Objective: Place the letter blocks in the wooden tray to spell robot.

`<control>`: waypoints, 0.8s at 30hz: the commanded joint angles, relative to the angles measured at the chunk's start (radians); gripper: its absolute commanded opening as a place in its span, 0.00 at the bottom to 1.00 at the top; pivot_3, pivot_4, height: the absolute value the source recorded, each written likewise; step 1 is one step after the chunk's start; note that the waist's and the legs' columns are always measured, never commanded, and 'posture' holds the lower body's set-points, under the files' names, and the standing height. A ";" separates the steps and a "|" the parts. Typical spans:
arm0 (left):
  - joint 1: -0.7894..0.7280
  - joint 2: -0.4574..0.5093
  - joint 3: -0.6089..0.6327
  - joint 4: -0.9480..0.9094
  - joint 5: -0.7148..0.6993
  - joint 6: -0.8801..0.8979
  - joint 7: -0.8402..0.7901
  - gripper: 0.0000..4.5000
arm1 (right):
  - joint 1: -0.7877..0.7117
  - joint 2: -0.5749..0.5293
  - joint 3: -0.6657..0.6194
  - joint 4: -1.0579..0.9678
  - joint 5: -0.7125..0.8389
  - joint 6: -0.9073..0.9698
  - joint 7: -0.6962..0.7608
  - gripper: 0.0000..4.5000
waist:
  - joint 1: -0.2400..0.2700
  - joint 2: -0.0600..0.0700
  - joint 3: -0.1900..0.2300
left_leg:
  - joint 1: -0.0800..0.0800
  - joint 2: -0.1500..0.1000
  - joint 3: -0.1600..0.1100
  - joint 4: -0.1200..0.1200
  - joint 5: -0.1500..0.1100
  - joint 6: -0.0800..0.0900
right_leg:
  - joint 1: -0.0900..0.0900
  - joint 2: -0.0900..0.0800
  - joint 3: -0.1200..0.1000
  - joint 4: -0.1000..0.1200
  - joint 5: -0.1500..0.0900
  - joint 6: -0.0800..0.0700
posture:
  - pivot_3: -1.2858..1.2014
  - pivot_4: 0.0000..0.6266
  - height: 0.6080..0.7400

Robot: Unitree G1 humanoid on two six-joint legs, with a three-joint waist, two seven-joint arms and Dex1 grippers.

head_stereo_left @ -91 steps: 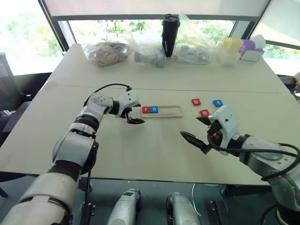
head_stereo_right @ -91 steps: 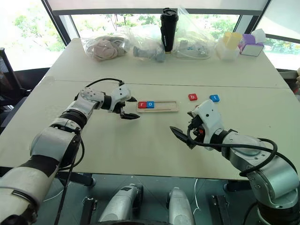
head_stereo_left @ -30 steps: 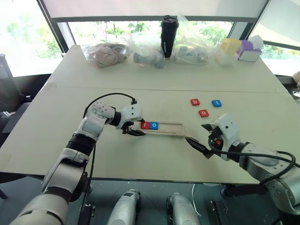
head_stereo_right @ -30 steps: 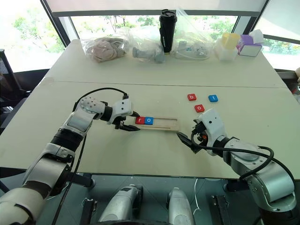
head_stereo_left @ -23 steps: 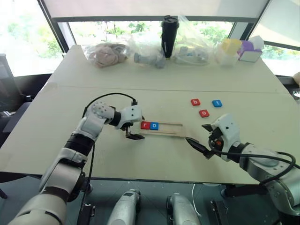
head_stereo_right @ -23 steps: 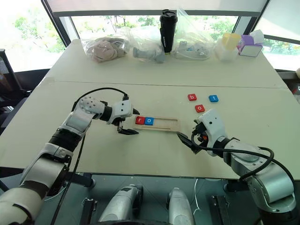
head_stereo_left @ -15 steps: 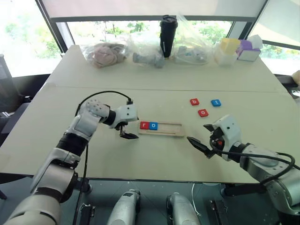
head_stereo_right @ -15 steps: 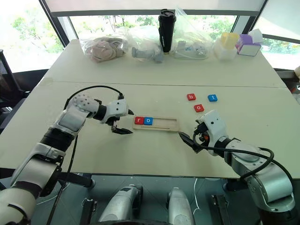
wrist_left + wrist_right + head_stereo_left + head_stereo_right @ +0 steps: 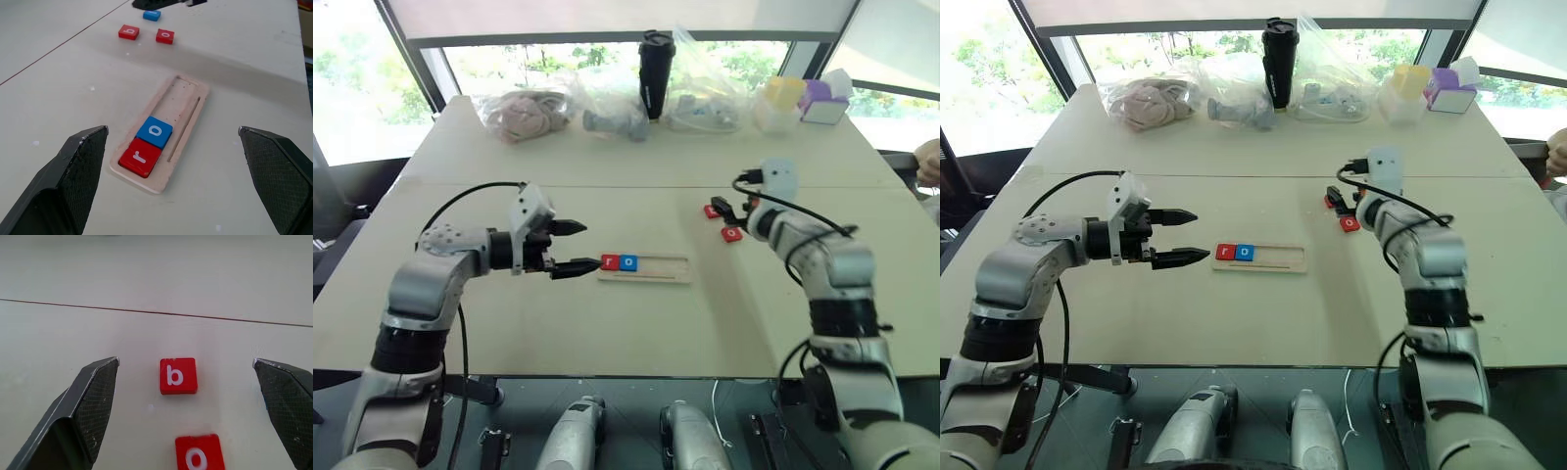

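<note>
The red b block [image 9: 178, 375] lies flat on the bare table top [image 9: 636, 323], just beyond the red o block [image 9: 198, 458] and well apart from the wooden tray [image 9: 646, 271]; the blue block [image 9: 152, 15], presumably the t though its letter is too small to read, lies just past them. Judgement: these tiles are light, rigid and thin, with rounded corners and a smooth, probably slick painted face, so a pinch from above across two opposite side edges looks like the only workable hold; being so low, a tile leaves little for the fingertips to bite on, so it may skate on the table or tip as the jaws close. The tray is a long shallow rectangle of pale unfinished wood with a low rim and a groove along one long side. It holds the red r block [image 9: 140, 156] at its end nearest the left gripper and the blue o block [image 9: 154, 132] touching it, both seated flat; the other three places are empty. The right gripper [image 9: 188, 406] hangs above the b block with its textured black fingers spread wide to either side, gripping nothing. The left gripper [image 9: 570, 247] hovers just beside the r end of the tray, also spread wide and empty. The table surface is matte beige, with a thin seam running across it.
</note>
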 commanded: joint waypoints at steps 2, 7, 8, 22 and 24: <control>0.031 0.036 0.082 -0.093 -0.074 0.040 0.057 0.99 | -0.132 0.011 0.036 0.269 -0.075 -0.123 0.063 1.00 | -0.005 0.000 0.000 | 0.000 -0.001 0.001 -0.001 0.000 0.000 | 0.000 0.000 0.001 -0.001 0.001 0.001 | 0.52 0.24 1.00; 0.063 0.066 0.111 -0.153 -0.119 0.061 0.114 0.99 | -0.206 0.035 0.046 0.460 -0.122 -0.195 0.096 1.00 | -0.007 0.000 0.000 | 0.000 -0.001 0.001 -0.002 0.000 0.000 | -0.001 0.000 0.001 0.000 0.001 0.001 | 0.52 0.24 1.00; 0.065 0.070 0.113 -0.155 -0.122 0.060 0.124 0.99 | -0.215 0.041 0.050 0.490 -0.132 -0.207 0.100 1.00 | -0.008 0.000 0.000 | 0.000 0.000 0.001 -0.002 0.000 0.000 | -0.001 0.000 0.001 0.000 0.001 0.001 | 0.52 0.24 1.00; 0.049 0.078 0.073 -0.120 -0.136 0.024 0.186 1.00 | -0.273 0.082 0.044 0.641 -0.201 -0.271 0.074 0.27 | -0.013 0.000 0.000 | 0.002 0.001 0.001 -0.002 0.000 -0.002 | -0.001 0.003 0.002 0.000 0.002 0.000 | 0.52 0.24 1.00; 0.044 0.078 0.064 -0.110 -0.132 0.014 0.188 1.00 | -0.256 0.068 0.050 0.557 -0.207 -0.252 0.081 0.27 | -0.013 0.001 0.000 | 0.002 0.001 0.001 -0.002 0.001 -0.002 | -0.001 0.003 0.002 0.000 0.002 -0.001 | 0.52 0.24 1.00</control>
